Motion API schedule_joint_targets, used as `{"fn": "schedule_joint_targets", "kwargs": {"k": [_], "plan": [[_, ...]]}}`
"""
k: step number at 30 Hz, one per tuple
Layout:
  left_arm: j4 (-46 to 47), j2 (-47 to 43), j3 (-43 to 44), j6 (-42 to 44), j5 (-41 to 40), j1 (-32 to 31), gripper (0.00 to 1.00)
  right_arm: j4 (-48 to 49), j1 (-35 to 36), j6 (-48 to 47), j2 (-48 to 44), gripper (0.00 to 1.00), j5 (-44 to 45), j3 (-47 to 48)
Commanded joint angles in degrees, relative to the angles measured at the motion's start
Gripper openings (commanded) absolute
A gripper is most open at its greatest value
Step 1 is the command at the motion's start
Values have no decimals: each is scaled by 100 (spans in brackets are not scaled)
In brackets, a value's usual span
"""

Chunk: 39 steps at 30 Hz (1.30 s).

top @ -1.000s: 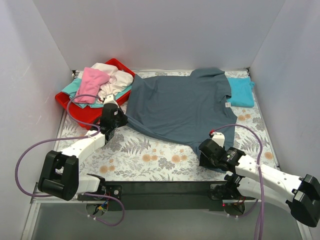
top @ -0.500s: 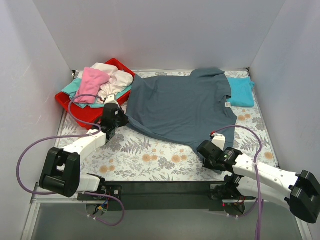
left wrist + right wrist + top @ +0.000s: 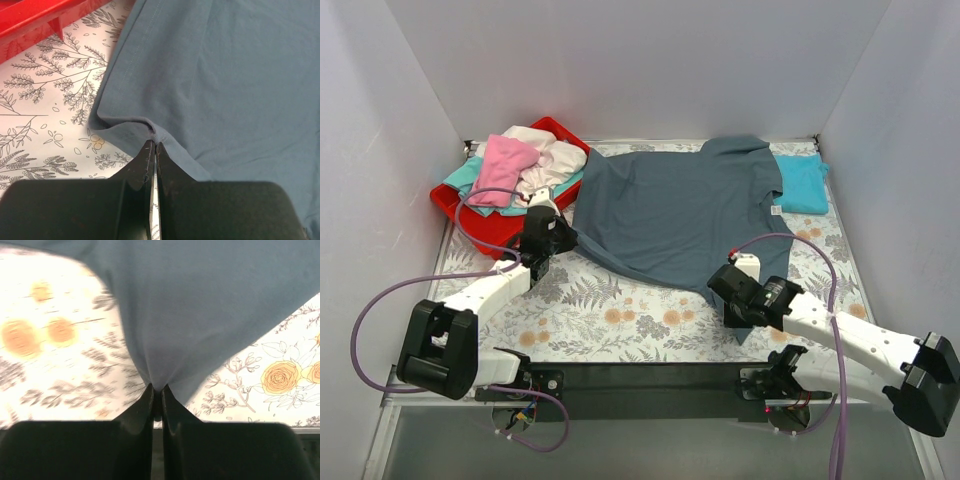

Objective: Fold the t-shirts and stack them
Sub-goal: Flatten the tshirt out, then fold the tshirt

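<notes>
A large slate grey-blue t-shirt [image 3: 680, 215] lies spread over the middle of the floral table cover. My left gripper [image 3: 558, 240] is shut on its left hem corner [image 3: 153, 134], the cloth bunched between the tips [image 3: 153, 144]. At the shirt's near right corner my right gripper [image 3: 728, 292] is shut on the cloth [image 3: 200, 305], which rises pinched from the tips [image 3: 157, 387]. A turquoise t-shirt [image 3: 802, 183] lies folded at the back right, partly under the grey one. Pink [image 3: 505, 165], cream-white [image 3: 552, 160] and teal [image 3: 470, 180] t-shirts are heaped in the red tray.
The red plastic tray [image 3: 470, 225] stands at the back left, its edge [image 3: 35, 25] close to my left gripper. White walls enclose the table on three sides. Purple cables loop from both arms. Bare floral cover [image 3: 620, 320] shows along the near side.
My right gripper has closed on the shirt's near right corner and risen a little, lifting the cloth along. The left gripper has stayed put, still gripping.
</notes>
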Motion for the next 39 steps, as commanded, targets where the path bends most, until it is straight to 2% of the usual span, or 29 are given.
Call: {"fn": "schedule_joint_targets", "kwargs": {"k": [1,8,9,12,20,22,26,31,36,39], "plan": [[-28,-210,109,157,229,34,0,-755,75,-415,105,1,-350,772],[-186,-429,126,254,502,34,0,-1546,84,-856,307,1,-1141,1265],[-317,-656,152,271,502,34,0,-1817,92,-1030,438,1,-1482,1291],[-669,-885,188,280,423,34,0,-2003,119,-1146,465,1,-1748,1353],[-1152,-1993,118,236,238,25,0,-2540,373,-1225,632,1,-1995,1476],[-1153,-2099,100,219,264,25,0,-2514,400,-1173,703,1,-1837,1555],[-829,-1916,21,201,238,25,0,-2303,400,-1006,764,1,-898,1669],[-494,-1011,152,219,291,34,0,-1995,356,-856,1063,1,287,1853],[-197,-501,337,245,247,51,0,-1855,-12,-943,1571,1,1098,2205],[7,-203,451,254,291,104,0,-1408,-425,-1444,1879,1,1310,2433]]}}
